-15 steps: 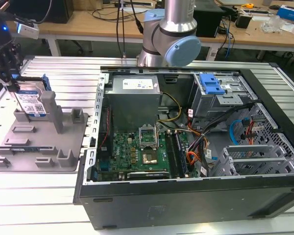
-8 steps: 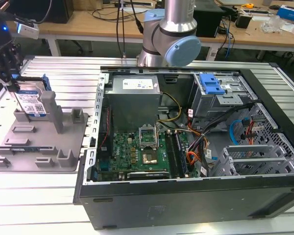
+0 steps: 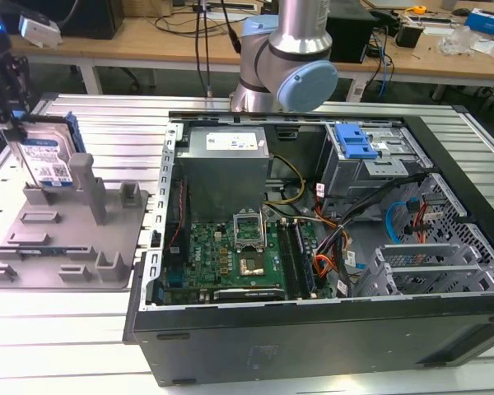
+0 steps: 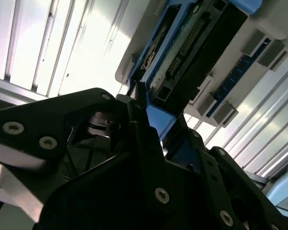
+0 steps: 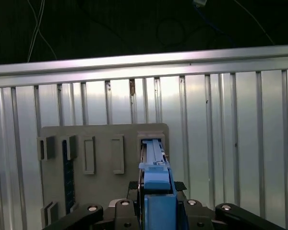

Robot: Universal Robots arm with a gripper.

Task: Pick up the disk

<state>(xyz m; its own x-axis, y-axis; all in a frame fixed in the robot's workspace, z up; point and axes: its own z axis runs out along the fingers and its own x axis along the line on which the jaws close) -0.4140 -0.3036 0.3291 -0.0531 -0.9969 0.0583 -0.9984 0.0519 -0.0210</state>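
Gripping the disk (image 3: 49,158) on edge, my gripper (image 3: 15,123) is clamped on it at the tray's (image 3: 66,239) far corner. My first wrist view shows its blue rail (image 5: 156,179) between the fingers; my second shows its connector end (image 4: 192,38).

My arm (image 3: 290,49) is silver tubing with pale blue joint caps; my gripper (image 4: 149,158) is matte black, studded with silver screws.

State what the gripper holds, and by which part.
The gripper is shut on the disk, clamped on its upper edge, across the blue side rail, standing upright in the grey tray.
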